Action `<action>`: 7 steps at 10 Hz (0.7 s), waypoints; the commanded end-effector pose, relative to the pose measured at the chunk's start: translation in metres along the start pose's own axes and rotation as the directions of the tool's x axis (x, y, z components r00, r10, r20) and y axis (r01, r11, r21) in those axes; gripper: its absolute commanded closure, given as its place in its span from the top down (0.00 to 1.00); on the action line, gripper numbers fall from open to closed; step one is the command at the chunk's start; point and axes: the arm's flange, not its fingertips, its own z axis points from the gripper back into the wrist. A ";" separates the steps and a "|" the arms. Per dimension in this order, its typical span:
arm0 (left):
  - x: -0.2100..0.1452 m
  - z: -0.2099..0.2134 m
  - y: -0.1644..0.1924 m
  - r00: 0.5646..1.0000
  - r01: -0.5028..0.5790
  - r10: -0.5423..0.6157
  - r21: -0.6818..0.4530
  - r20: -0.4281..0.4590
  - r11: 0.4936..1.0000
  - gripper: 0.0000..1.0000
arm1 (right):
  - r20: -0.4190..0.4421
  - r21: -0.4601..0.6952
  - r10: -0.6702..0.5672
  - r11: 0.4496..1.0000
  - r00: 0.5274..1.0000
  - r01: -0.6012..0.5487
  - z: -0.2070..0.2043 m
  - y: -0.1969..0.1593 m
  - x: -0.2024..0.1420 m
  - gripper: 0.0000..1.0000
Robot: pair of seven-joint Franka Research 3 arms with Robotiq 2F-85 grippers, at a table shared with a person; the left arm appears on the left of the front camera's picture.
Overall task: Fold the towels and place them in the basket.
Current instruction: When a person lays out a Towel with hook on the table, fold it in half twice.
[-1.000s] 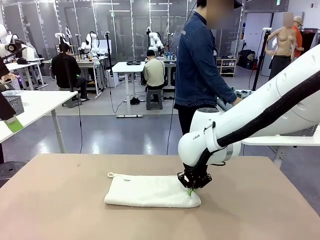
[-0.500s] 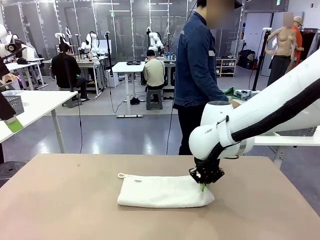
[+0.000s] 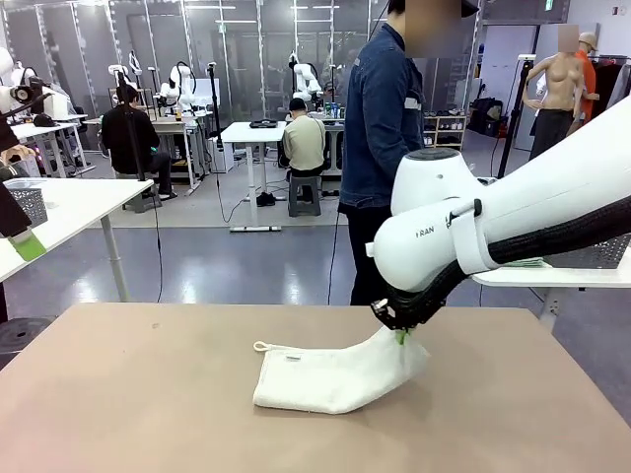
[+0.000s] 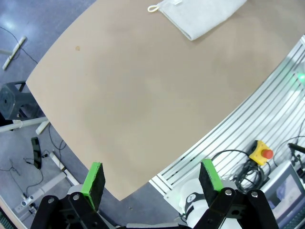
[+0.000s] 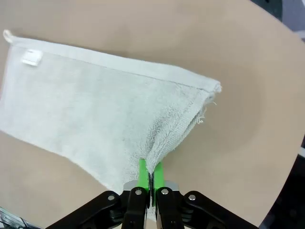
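A folded white towel lies on the tan table, right of centre. My right gripper is shut on the towel's right end and holds that end up off the table, while the left part rests flat. In the right wrist view the towel fans out from the shut gripper, its loop and label at the far corner. My left gripper is open and holds nothing, high above the table's near left edge, with the towel far off. Part of a dark mesh basket shows behind my right arm.
A person in a denim jacket stands at the far side, turned toward the white side table on the right. Another white table with a mesh container stands at the left. An emergency stop button sits below the table's near edge.
My right gripper has moved right and up with the towel's end in it. The towel slid right across the table and its right end rose. The left arm has not moved.
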 end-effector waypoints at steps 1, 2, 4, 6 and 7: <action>0.000 -0.001 0.000 1.000 0.013 -0.013 0.003 0.000 1.000 1.00 | 0.006 0.045 0.024 0.999 1.000 -0.025 0.006 0.023 0.005 0.00; 0.000 -0.001 0.000 1.000 0.013 -0.013 0.003 0.000 1.000 1.00 | -0.001 0.055 0.024 0.998 1.000 -0.024 0.008 0.036 0.011 0.00; 0.000 -0.001 0.000 1.000 0.013 -0.013 0.003 0.000 1.000 1.00 | -0.010 0.142 0.026 0.990 1.000 -0.024 0.009 0.064 0.021 0.00; 0.000 -0.001 0.000 1.000 0.013 -0.013 0.003 0.000 1.000 1.00 | -0.038 0.219 0.013 0.976 0.999 -0.004 -0.004 0.100 0.035 0.00; 0.000 -0.001 0.000 1.000 0.013 -0.013 0.003 0.000 1.000 1.00 | -0.062 0.261 -0.020 0.965 0.998 0.035 -0.013 0.116 0.043 0.00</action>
